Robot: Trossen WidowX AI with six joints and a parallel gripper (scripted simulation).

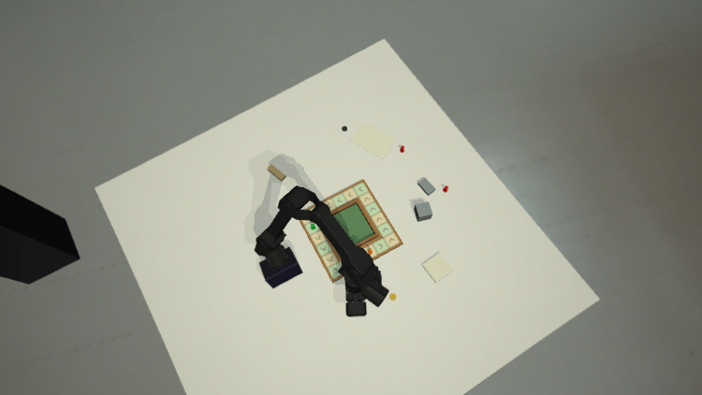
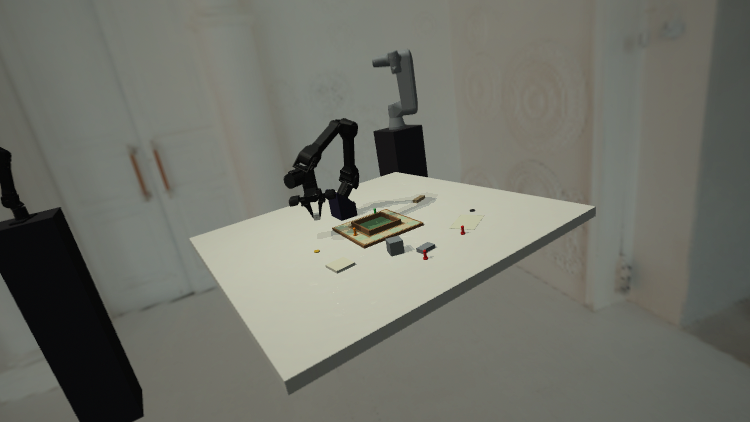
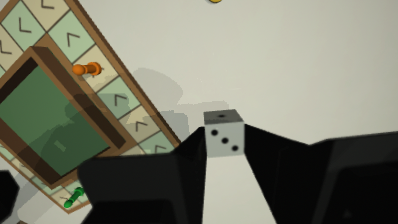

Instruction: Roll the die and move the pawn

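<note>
Two red pins [image 1: 402, 149] [image 1: 445, 188] flank a grey slab [image 1: 425, 185]. A grey cube [image 1: 423, 211] sits beside it. A yellow disc [image 1: 392, 297] lies apart.

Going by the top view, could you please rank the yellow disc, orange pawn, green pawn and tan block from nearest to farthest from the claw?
From the claw:
1. Yellow disc, just beside it.
2. Orange pawn, board's near edge.
3. Green pawn, board's far side.
4. Tan block, beyond the board.

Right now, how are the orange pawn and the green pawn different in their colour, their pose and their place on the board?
The orange pawn is orange; the green pawn is green. In the exterior view the orange pawn stands on the board's near track, while the green pawn stands on the far side, beyond the tray. In the wrist view the orange pawn is nearer the top and the green pawn at the bottom. Both are small, stand on arrow squares and are untouched by the hand, which grips the die.
</note>
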